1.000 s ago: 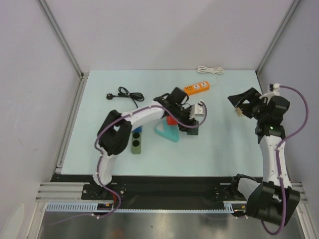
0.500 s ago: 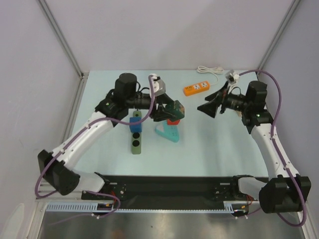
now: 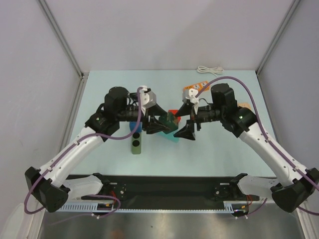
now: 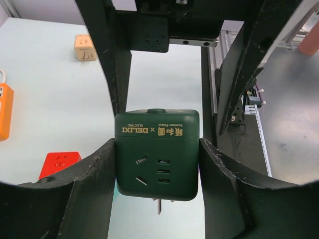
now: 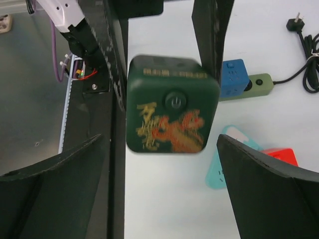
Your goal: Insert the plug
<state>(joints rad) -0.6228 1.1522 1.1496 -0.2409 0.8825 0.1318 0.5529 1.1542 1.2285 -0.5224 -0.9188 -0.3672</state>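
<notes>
- The plug point(image 5: 297, 23), small and black, lies on the surface point(image 3: 224, 149), its thin cord point(image 5: 310, 47) looped beside it.
- The surface is matte, pale blue-green; plain grey walls point(image 3: 164, 35) stand behind.
- The left end effector point(image 4: 157, 149) grips a smooth dark green cube socket point(image 5: 172, 112) with rounded edges, well apart from the plug; the right end effector point(image 5: 159, 144) is wide open, facing it.

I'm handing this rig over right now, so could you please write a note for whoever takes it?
Left gripper: shut on the dark green socket cube, held off the table.
Right gripper: open, empty, facing that cube.
The plug lies on the table, away from both grippers.
Done: cube picked up.
Left: pass the cube to the right gripper and insert it.
</notes>
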